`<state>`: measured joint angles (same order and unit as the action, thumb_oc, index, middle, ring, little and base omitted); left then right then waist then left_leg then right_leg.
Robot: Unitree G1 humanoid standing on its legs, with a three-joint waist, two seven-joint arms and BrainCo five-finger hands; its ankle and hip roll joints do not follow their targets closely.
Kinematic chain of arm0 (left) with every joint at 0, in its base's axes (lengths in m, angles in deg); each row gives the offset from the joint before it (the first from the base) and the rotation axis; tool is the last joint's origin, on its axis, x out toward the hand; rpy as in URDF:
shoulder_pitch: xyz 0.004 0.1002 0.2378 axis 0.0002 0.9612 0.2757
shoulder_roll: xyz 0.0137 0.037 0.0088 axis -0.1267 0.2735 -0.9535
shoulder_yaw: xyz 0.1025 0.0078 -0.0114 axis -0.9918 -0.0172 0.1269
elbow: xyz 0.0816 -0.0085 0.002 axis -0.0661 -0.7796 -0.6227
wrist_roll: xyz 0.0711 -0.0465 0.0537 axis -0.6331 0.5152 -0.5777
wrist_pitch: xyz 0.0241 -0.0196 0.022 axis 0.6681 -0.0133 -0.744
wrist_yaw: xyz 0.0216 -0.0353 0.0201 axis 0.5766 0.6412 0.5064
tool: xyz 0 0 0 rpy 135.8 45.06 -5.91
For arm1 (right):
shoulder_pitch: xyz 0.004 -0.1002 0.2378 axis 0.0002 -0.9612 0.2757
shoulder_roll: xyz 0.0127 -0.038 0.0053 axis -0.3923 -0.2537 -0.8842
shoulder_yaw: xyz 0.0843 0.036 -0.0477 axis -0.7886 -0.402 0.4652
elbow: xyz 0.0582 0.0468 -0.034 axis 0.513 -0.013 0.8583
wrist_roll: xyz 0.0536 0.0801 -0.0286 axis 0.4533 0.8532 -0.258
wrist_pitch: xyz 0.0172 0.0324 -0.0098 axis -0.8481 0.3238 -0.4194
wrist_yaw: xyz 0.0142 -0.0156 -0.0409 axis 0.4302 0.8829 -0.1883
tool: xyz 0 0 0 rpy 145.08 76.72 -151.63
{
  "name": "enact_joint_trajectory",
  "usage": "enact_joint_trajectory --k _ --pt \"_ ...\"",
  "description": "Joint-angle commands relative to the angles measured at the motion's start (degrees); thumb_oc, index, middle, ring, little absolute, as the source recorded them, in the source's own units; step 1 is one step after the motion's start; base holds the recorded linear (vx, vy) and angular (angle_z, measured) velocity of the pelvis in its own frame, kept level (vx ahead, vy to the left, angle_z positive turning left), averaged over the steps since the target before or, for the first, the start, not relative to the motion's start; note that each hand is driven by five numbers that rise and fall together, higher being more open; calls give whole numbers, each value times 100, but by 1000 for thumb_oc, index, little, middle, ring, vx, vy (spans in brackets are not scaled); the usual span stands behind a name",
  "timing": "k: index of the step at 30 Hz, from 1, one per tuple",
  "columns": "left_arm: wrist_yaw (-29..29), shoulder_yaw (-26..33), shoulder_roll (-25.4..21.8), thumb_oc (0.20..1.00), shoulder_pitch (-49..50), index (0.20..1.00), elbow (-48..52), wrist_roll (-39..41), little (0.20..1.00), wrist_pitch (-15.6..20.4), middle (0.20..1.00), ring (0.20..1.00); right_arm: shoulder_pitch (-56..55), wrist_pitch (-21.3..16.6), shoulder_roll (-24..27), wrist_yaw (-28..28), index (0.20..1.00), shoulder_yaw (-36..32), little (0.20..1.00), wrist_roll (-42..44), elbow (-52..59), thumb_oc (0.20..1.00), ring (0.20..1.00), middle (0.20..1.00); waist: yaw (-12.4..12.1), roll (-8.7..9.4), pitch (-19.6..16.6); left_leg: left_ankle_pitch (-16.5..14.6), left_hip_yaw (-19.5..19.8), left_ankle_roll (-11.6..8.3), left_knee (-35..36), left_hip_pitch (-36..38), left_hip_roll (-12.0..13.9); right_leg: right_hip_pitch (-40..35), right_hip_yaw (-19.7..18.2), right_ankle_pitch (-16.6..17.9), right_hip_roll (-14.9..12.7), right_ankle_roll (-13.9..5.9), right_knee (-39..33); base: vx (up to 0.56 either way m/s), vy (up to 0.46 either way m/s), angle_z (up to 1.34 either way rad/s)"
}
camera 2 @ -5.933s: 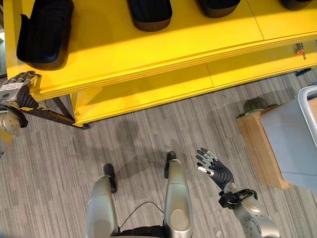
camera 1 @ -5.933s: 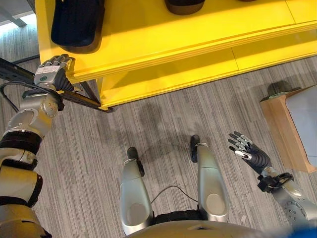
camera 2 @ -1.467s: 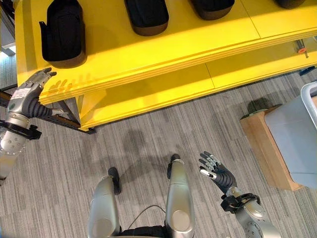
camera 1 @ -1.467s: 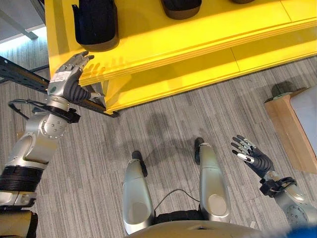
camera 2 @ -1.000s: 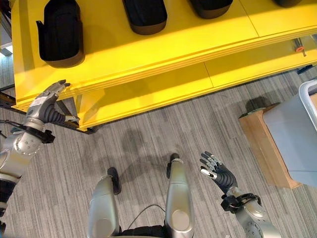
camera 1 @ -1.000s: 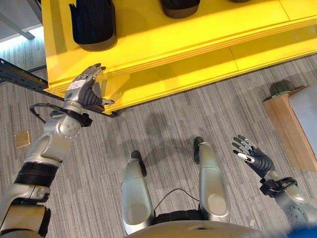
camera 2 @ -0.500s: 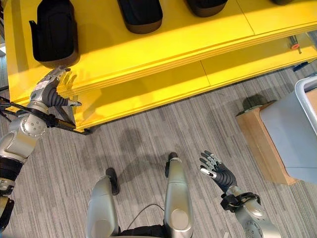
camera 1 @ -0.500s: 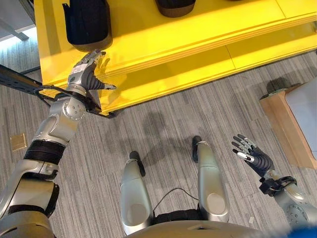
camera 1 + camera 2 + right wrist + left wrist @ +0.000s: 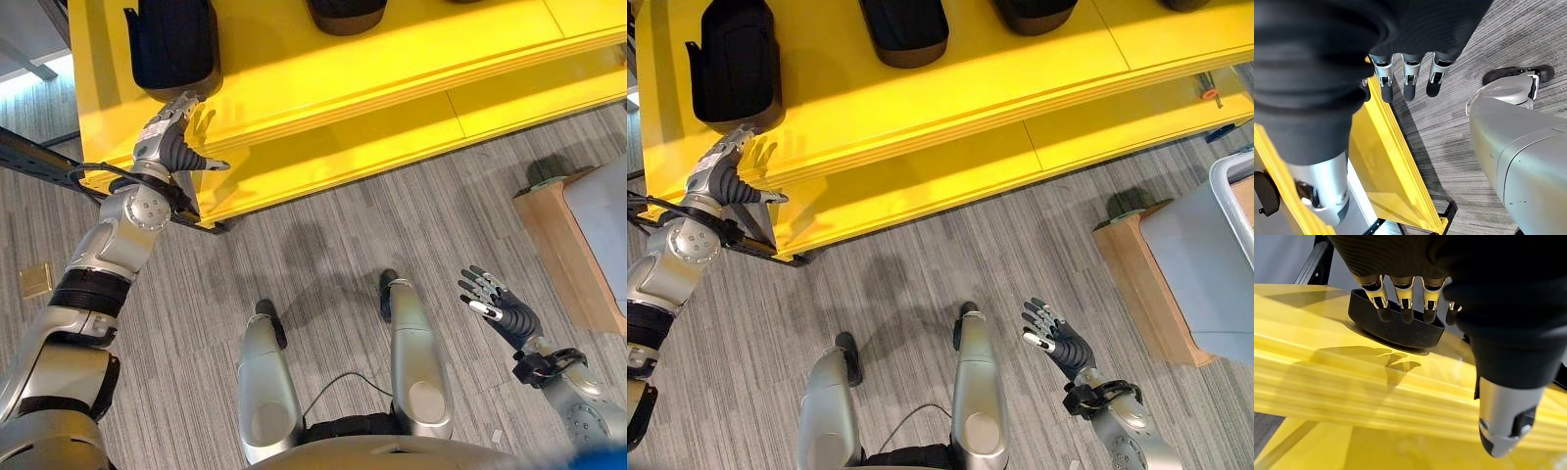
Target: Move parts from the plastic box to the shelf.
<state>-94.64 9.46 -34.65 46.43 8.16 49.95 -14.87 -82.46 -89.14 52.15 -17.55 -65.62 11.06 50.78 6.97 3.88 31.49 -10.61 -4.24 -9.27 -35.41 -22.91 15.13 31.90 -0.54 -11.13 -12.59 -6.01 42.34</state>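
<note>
Left hand [image 9: 167, 137] sits at the front edge of the yellow shelf [image 9: 323, 69], at the shelf's left end. Fingers [image 9: 1403, 301] straight and slightly spread, thumb [image 9: 211, 164] out to the side, nothing in the grasp. Fingertips point at the black part [image 9: 174, 44] on the shelf top, just in front of it; left wrist view puts the same part [image 9: 1396, 328] right past the fingertips, apart from them. Finger shadows fall on the shelf face below the part.

More black parts on the same shelf top: second one [image 9: 904, 29] to the right of the first, third [image 9: 1036, 12] further right along the shelf, both cut by the upper frame edge. Lower yellow shelf level [image 9: 950, 171] shows under the top one. Small red-tipped item [image 9: 1207, 93] lies at the far right end of the lower level, too small to identify.

Right hand [image 9: 500, 308] hangs low over the grey carpet floor [image 9: 323, 235], well apart from the shelf, toward its right end. Fingers [image 9: 1409, 81] straight and spread, holding nothing.

Plastic box [image 9: 1205, 264], grey, stands on a wooden stand [image 9: 1136, 284] on the floor in front of the shelf's right part, beyond the right hand. Box contents can't be made out. Dark round object [image 9: 1127, 206] on the floor between the stand and the shelf.

Black metal rail [image 9: 39, 162] runs diagonally past the shelf's left end, behind the left wrist.
</note>
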Motion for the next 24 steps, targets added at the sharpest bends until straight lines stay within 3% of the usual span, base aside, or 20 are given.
enact_joint_trajectory --k 1,24 --pt "-69 38 -87 1000 -214 1000 -138 204 1000 41 1000 1000 5 -103 64 24 1000 146 1000 44 -94 1000 1000 1000 -17 280 -384 361 459 28 43 -339 188 -421 -189 621 -500 -410 -616 0 0 0" --pt "300 -396 -346 1000 -809 1000 -419 288 1000 -125 1000 1000 -40 47 32 60 1000 202 1000 63 -236 1000 1000 1000 9 277 -419 341 475 25 -1 -338 194 -397 -238 600 -487 -417 -556 0 0 0"
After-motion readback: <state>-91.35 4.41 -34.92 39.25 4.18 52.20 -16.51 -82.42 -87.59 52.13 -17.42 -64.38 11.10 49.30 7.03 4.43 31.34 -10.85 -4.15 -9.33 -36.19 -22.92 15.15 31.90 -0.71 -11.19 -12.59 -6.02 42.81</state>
